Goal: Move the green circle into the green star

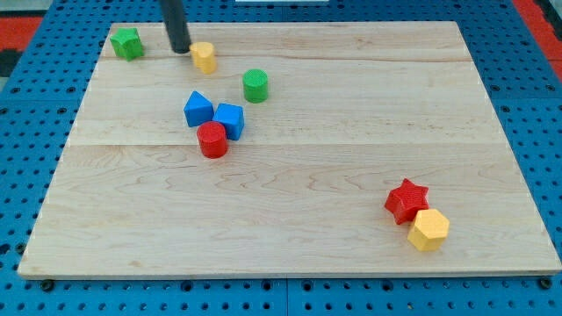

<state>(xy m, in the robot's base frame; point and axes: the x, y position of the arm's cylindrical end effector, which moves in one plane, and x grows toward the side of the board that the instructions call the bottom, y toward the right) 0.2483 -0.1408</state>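
The green circle stands on the wooden board in the upper middle-left. The green star sits at the board's top left corner. My tip is between them near the view's top, just left of a yellow block and right of the green star. The tip is well left of the green circle and apart from it.
A blue triangle-like block, a blue cube and a red cylinder cluster below the green circle. A red star and a yellow hexagon lie at the lower right. A blue pegboard surrounds the board.
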